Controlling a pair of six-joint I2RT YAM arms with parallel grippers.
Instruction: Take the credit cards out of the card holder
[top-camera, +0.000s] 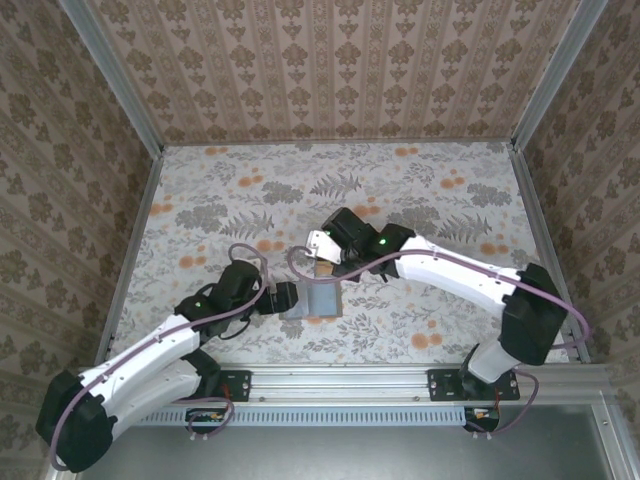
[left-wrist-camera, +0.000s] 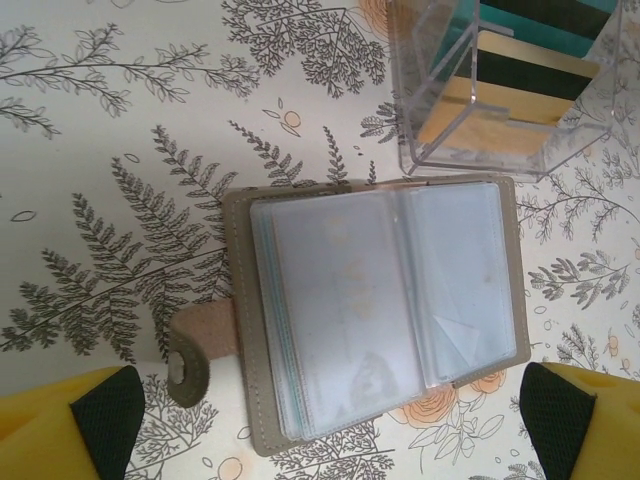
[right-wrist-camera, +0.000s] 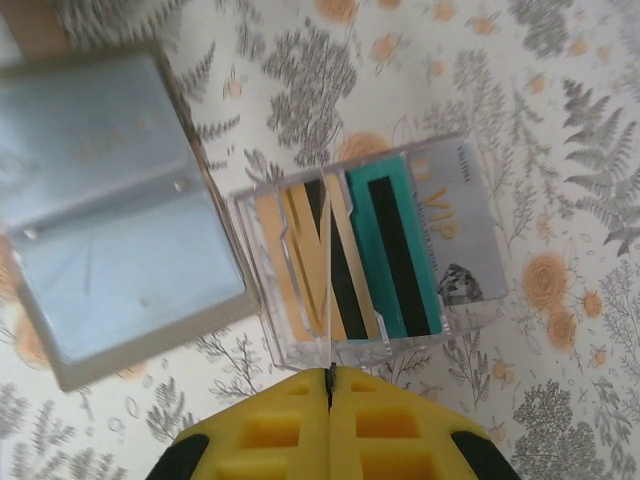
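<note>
While the left tool hangs released above the holder, lying open on the tabletop, the right tool is clenched above a clear box beside it.

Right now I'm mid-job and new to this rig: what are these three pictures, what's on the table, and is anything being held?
You are looking at two white robot arms bolted at the near edge of a flowered table.

The overhead picture looks down from behind them. The other two come from cameras on each wrist, with that arm's own yellow fingers at the bottom.

The card holder lies open and flat, its clear pockets facing up. Beside it stands a clear plastic box with the credit cards in it: gold, teal and a pale one.

The left end effector is open above the card holder and holds nothing. The right end effector is shut, its tips above the box; whether it pinches anything I cannot tell.
</note>
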